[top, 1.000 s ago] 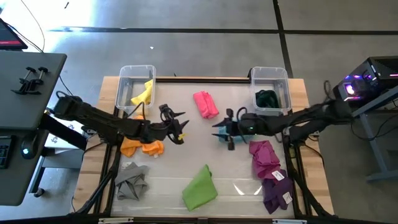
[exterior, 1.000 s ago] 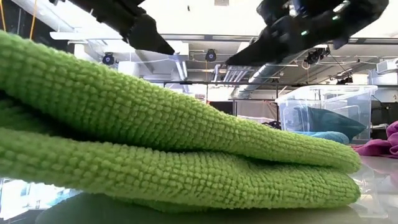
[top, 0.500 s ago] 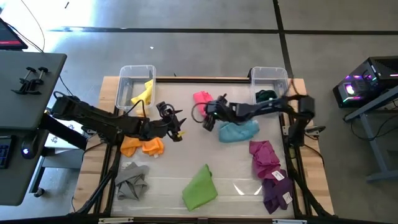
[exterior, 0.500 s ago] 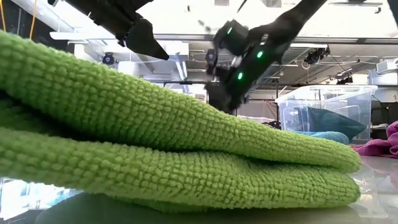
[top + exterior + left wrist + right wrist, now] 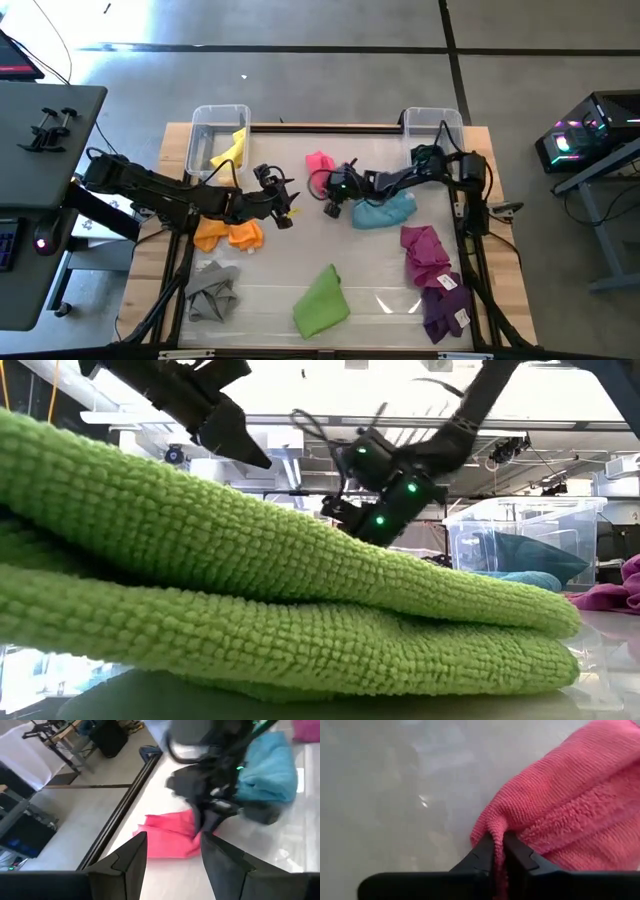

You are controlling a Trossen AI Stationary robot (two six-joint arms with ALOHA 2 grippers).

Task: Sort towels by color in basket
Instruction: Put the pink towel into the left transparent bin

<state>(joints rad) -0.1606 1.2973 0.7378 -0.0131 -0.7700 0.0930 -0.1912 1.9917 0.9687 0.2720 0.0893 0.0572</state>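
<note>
The pink towel (image 5: 318, 161) lies on the table's far middle. My right gripper (image 5: 329, 197) has come down on its near end and is shut on it. The light blue towel (image 5: 386, 210) lies flat just right of it. My left gripper (image 5: 291, 206) hovers open left of the pink towel (image 5: 167, 837), above bare table and beside the orange towel (image 5: 228, 236). The yellow towel (image 5: 230, 150) lies in the left bin. The dark green towel (image 5: 428, 158) sits in the right bin. My right gripper pinches a small raised fold at the pink towel's edge (image 5: 492, 827) between its two fingertips (image 5: 485, 851). The fingers slant down onto it from the table's right. The rest of the towel (image 5: 570, 800) lies bunched on the table.
Two clear bins stand at the far edge, left bin (image 5: 200, 128) and right bin (image 5: 436, 122). On the near half lie the grey towel (image 5: 212, 291), lime green towel (image 5: 322, 301), magenta towel (image 5: 425, 250) and purple towel (image 5: 443, 302). The lime towel (image 5: 250, 590) fills the low view.
My right gripper has swung from above the light blue towel toward the table's left and far edge, and has come down on the pink towel. The light blue towel now lies uncovered on the table.
</note>
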